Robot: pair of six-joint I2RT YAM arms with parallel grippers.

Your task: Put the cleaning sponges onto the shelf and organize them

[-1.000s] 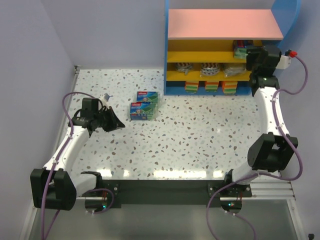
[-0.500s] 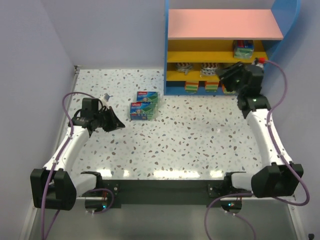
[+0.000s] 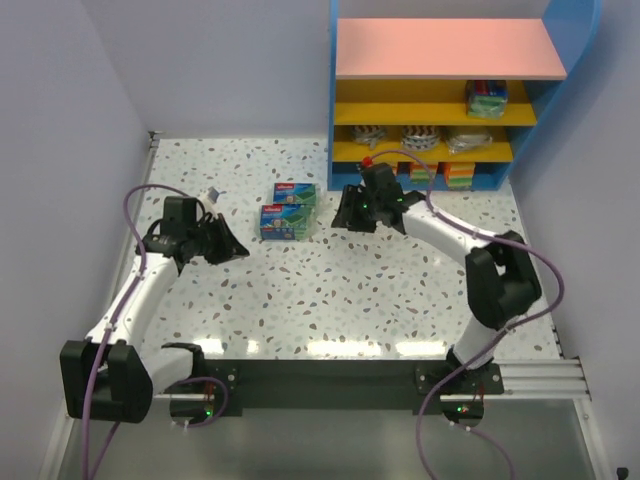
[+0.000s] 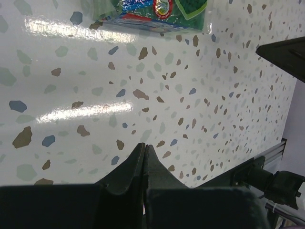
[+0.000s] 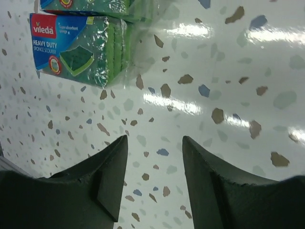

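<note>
Facing two green packs (image 3: 288, 212), right gripper (image 3: 347, 217) parted, empty

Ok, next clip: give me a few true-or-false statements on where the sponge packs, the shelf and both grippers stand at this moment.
1. Two green-and-blue wrapped sponge packs lie next to each other on the speckled table. True.
2. The right gripper is shut on one of those packs. False: it is open and empty, over the table and apart from them.
3. The left gripper is shut and holds nothing. True.
4. The pink top board of the blue-sided shelf carries a pack. False: it is bare; a small wrapped pack sits on the upper yellow board below it.
</note>
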